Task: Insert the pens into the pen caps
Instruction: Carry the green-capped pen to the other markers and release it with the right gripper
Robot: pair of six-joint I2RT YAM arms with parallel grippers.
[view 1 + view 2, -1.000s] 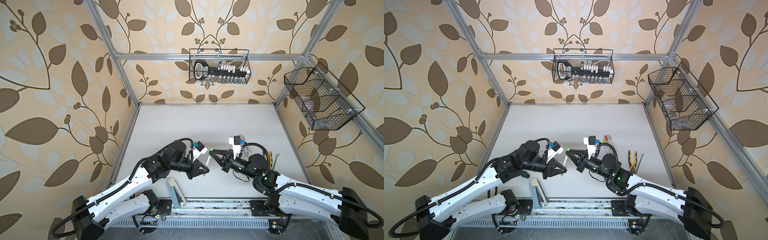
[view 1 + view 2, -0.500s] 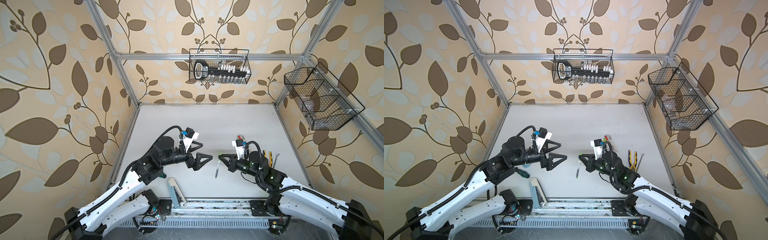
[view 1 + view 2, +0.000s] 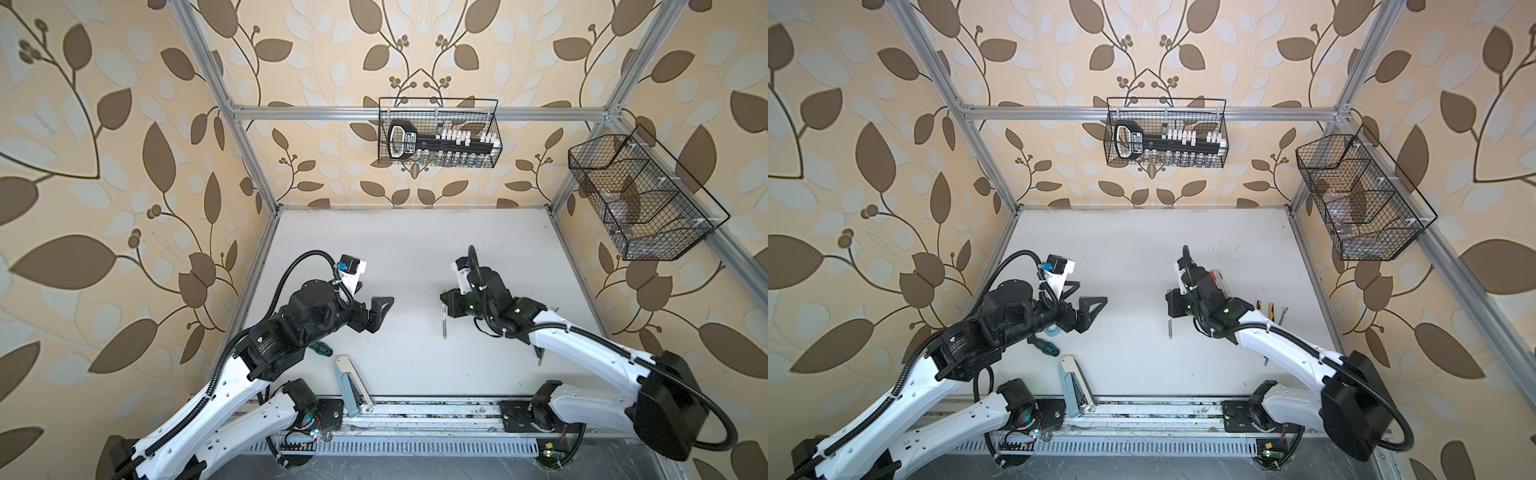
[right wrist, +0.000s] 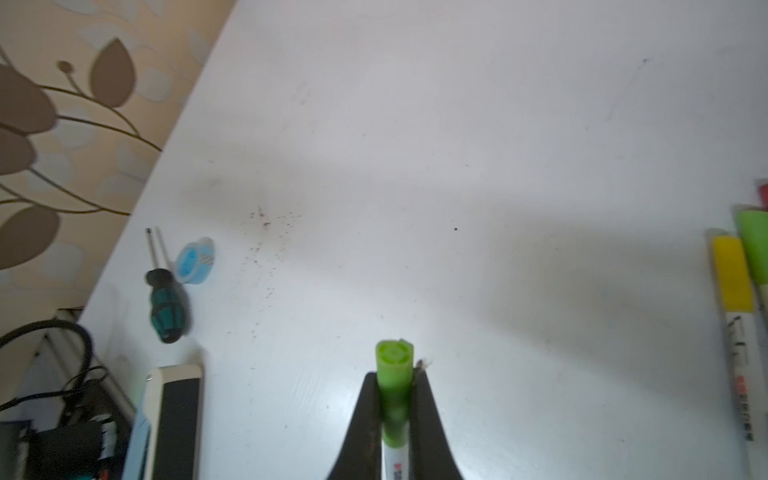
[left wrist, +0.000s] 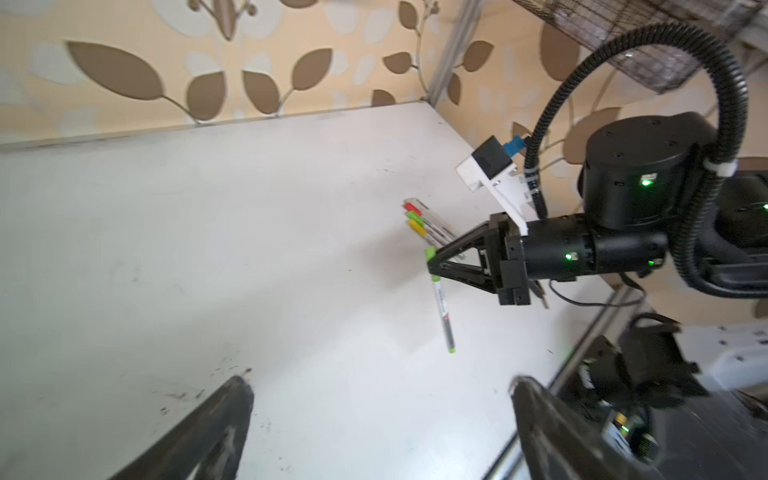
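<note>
While the right hand (image 5: 431, 266) pinches a green cap (image 4: 392, 374) between its two black fingers (image 4: 365, 415), the slim white-barrelled pen (image 5: 444, 309) seated in that cap slants away below the grip, over the middle of the white surface (image 5: 208, 249). In both top views the pen (image 3: 444, 322) (image 3: 1170, 328) shows as a thin pale line with its small green end pointing toward the front rail; whether that end touches the surface cannot be told.

Well apart across the middle, the left hand (image 3: 372, 297) hangs above the surface with its fingers (image 3: 1092, 305) spread wide, and its wrist camera looks out between them at the right hand and the pen.

Three capped pens (image 5: 428, 224), topped red, green and yellow, lie side by side on the surface just beyond the right hand, close enough that they seem to touch.

Near the left arm lies a green-and-black-handled screwdriver (image 4: 164, 305), with a roll of blue tape (image 4: 193, 262) just beside its shaft. A pale blue stapler (image 3: 347, 384) lies at the front edge between the two arm bases. Yellow-and-black-handled pliers (image 3: 1264, 308) lie beside the right arm, toward the right wall.
</note>
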